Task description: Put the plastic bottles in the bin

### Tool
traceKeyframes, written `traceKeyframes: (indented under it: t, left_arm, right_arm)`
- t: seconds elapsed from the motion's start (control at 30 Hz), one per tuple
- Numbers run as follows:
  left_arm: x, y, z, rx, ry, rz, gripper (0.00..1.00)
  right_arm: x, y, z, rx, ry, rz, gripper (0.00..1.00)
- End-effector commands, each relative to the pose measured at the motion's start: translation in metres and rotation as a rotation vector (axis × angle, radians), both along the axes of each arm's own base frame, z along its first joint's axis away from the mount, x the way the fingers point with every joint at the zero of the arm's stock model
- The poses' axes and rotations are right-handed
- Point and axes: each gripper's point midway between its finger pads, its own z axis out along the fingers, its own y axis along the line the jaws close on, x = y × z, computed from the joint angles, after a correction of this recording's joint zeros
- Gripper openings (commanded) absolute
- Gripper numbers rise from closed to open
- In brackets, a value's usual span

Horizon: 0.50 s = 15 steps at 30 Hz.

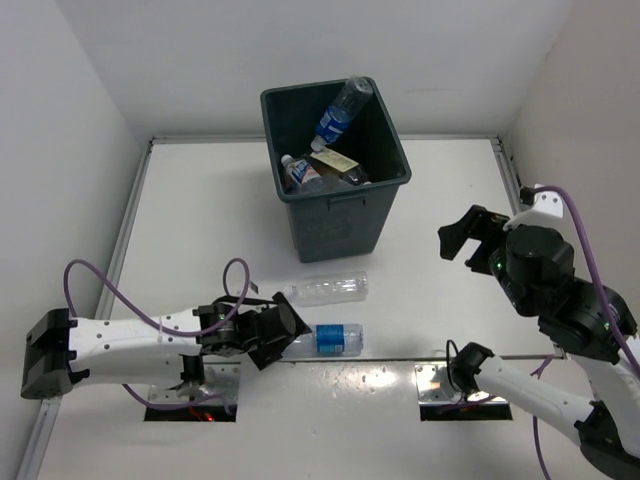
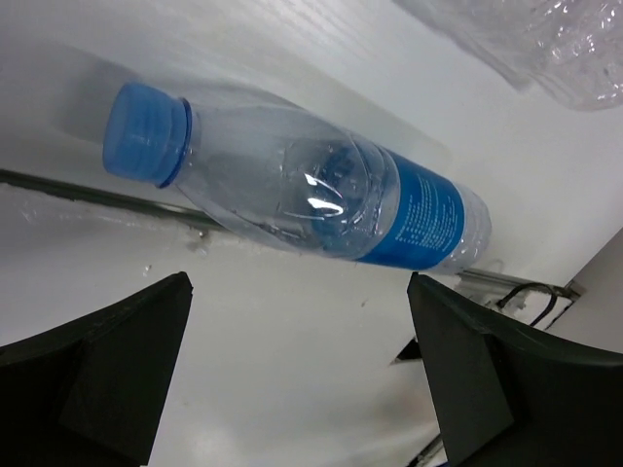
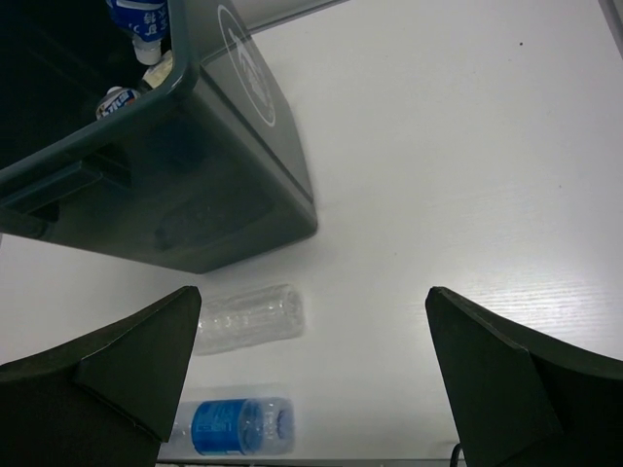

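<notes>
The dark grey-green bin [image 1: 333, 228] stands at the back centre and holds several plastic bottles, one with a blue label [image 1: 338, 112] leaning on its rim. Two bottles lie on the table in front of it: an unlabelled clear one [image 1: 328, 289] and a blue-labelled one [image 1: 332, 340] with a blue cap [image 2: 146, 133]. My left gripper [image 1: 288, 338] is open and empty, low at the cap end of the blue-labelled bottle [image 2: 321, 195], not touching it. My right gripper [image 1: 458, 248] is open and empty, raised to the right of the bin [image 3: 195, 175] and of both lying bottles [image 3: 248, 318].
A thin metal seam [image 1: 400, 358] runs across the table just in front of the blue-labelled bottle. White walls enclose the table on the left, back and right. Purple cables [image 1: 100, 285] loop over the left arm.
</notes>
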Motion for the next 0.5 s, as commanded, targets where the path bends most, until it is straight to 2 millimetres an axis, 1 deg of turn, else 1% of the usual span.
traceKeyframes:
  t: [0.0,0.03,0.07,0.1,0.13,0.2,0.3,0.37,0.4,0.47]
  left_arm:
    - [0.036,-0.017,0.022,-0.398,0.236,0.741,1.00]
    - [0.040,-0.016,0.018,-0.400,0.217,0.758,1.00]
    - [0.043,-0.017,0.021,-0.416,0.211,0.768,1.00]
    - [0.044,-0.015,0.016,-0.410,0.204,0.780,1.00]
    - [0.047,-0.016,0.018,-0.428,0.201,0.796,1.00]
    - [0.049,-0.017,0.016,-0.426,0.192,0.808,1.00]
    - [0.050,-0.018,0.014,-0.430,0.196,0.817,1.00]
    - [0.047,-0.020,0.008,-0.414,0.226,0.833,1.00]
    - [0.047,-0.020,0.008,-0.414,0.226,0.833,1.00]
    - [0.047,-0.019,0.001,-0.401,0.226,0.843,1.00]
  right_arm:
    - [-0.001,-0.003,0.001,-0.010,-0.001,-0.001,1.00]
    - [-0.002,-0.003,0.000,-0.016,0.006,-0.001,1.00]
    - [-0.002,-0.004,0.003,-0.009,-0.002,-0.001,1.00]
    - [-0.002,-0.004,0.003,-0.009,-0.002,-0.001,1.00]
    - [-0.002,-0.004,0.003,-0.009,-0.002,-0.001,1.00]
    - [-0.003,-0.004,0.002,-0.015,0.005,-0.001,1.00]
    - [-0.004,-0.006,0.000,-0.030,0.012,0.002,1.00]
    - [-0.006,-0.005,0.001,-0.027,0.015,0.010,1.00]
    - [-0.006,-0.005,0.001,-0.027,0.015,0.010,1.00]
    - [-0.008,-0.007,0.002,-0.028,0.016,0.010,1.00]
